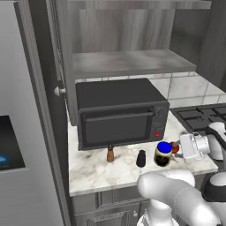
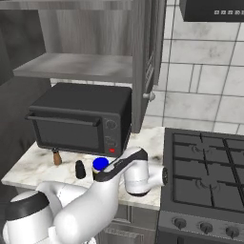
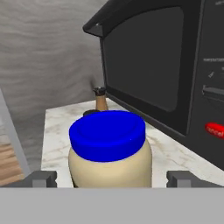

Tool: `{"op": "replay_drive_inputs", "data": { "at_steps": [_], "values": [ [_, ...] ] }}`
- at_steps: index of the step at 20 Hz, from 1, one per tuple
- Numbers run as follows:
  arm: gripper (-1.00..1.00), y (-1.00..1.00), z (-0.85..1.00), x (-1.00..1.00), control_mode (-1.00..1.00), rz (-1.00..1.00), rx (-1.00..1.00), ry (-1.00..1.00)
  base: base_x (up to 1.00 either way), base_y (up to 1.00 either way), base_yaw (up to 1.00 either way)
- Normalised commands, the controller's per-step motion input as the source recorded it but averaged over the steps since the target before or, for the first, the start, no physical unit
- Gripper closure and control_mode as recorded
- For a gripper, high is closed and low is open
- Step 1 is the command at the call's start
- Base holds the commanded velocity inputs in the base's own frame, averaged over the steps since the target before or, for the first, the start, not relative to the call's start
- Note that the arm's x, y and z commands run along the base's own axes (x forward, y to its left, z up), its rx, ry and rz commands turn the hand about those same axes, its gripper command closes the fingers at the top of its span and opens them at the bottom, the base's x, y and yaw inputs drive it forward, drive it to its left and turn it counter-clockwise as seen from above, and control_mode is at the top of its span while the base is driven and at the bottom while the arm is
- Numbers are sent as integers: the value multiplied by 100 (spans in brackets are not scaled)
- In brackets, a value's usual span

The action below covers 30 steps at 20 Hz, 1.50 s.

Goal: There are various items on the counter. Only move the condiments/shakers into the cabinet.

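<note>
The cream jar with a blue lid [image 3: 109, 148] stands upright on the marble counter [image 3: 57, 131], close in front of my gripper [image 3: 113, 178]. The gripper is open, one fingertip on each side of the jar with a gap on both. In the left base view the jar [image 1: 163, 153] is just left of my white hand [image 1: 194, 145]. Left of it are the black shaker [image 1: 141, 158] and the brown wooden shaker [image 1: 110, 154]. The wooden shaker [image 3: 101, 99] shows behind the jar. The cabinet shelf [image 1: 128, 62] is above.
A black toaster oven [image 1: 119, 112] stands on the counter right behind the items, under the shelf. Something small and red [image 1: 175, 148] peeks out between jar and hand. A gas stove [image 2: 209, 162] adjoins the counter on the right. A cabinet door [image 2: 145, 62] hangs open.
</note>
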Motion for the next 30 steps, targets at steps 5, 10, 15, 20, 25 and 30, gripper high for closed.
{"op": "replay_drive_inputs", "data": {
  "at_steps": [5,10,15,20,25,30],
  "values": [
    [-100,30,0,0,-100,0,0,1,0,0,0],
    [-100,28,0,0,-100,0,0,6,0,0,0],
    [-100,27,0,4,-100,0,0,10,0,0,0],
    [100,9,0,4,-100,0,0,3,0,0,0],
    [100,0,1,-1,-100,0,0,-1,0,0,0],
    [100,-8,79,-48,-100,-2,5,-18,0,0,0]
  ]
}}
